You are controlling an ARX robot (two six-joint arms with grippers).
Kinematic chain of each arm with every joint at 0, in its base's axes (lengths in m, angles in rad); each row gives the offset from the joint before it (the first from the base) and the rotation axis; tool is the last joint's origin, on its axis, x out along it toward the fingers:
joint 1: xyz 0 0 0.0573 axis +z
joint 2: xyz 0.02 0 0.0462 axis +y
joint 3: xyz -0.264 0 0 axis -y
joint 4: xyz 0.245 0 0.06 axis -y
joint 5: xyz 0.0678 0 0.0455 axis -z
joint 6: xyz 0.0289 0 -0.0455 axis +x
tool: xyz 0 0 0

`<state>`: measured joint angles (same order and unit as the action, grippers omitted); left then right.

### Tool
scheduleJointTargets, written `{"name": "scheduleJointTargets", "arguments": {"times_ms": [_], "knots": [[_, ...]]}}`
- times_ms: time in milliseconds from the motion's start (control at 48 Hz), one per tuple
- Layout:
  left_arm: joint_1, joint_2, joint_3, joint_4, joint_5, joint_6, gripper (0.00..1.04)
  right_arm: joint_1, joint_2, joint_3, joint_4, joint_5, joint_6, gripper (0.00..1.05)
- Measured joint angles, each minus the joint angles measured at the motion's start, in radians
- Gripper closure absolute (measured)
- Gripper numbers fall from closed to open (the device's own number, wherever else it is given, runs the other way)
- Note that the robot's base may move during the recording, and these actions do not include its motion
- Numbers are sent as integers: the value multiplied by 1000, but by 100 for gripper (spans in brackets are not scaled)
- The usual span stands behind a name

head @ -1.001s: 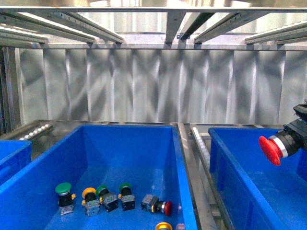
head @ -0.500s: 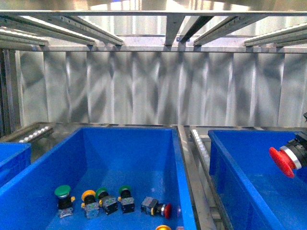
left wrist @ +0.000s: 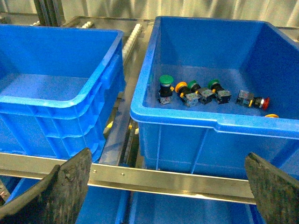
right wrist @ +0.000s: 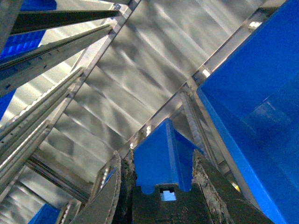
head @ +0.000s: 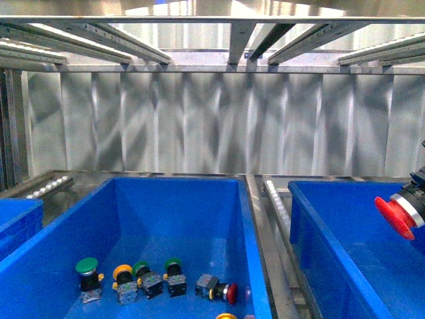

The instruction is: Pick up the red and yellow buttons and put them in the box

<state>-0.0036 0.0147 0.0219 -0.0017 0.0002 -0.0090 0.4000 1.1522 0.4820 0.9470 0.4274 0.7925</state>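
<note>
backdrop: corrugated metal wall (head: 199,119) behind the shelf, with slanted roller rails (head: 86,40) overhead.
landmark: middle blue bin (head: 255,266), the one holding the loose buttons; every place below is given from it.
bin contents: a row of small push buttons on its floor. from the far left end: green-capped button (head: 87,271), yellow button (head: 123,279), two more green-capped ones (head: 147,276) (head: 174,272), then red button (head: 219,288) lying on its side with the cap toward the right wall.
extra yellow cap: a second yellow-capped button (head: 226,316) shows only partly at the front view's lower edge, just nearer me than the red one.
box: blue bin (head: 332,252) just right of the middle bin, a strip of rollers (head: 277,203) between them. i see nothing lying on the part of its floor that shows.
left neighbour: another blue bin (left wrist: 56,88) just left of the middle bin, its floor bare in the left wrist view.
my right gripper: at the right edge of the front view, above the box. it has a large red mushroom-cap button (head: 396,216) in its grip, cap facing the middle bin. in the right wrist view the two fingers (right wrist: 208,191) stand close on either side of the dark body of that part.
my left gripper (left wrist: 166,186): fingers spread wide with nothing between them, held on the near side of the middle bin, apart from it, over the metal shelf rail (left wrist: 140,177).
</note>
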Motion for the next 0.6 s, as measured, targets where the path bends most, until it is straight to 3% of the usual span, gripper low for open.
{"name": "scheduleJointTargets", "arguments": {"times_ms": [604], "knots": [[0, 0, 0, 0, 0, 0, 8, 10, -36, -52, -29, 21, 6, 79]]}}
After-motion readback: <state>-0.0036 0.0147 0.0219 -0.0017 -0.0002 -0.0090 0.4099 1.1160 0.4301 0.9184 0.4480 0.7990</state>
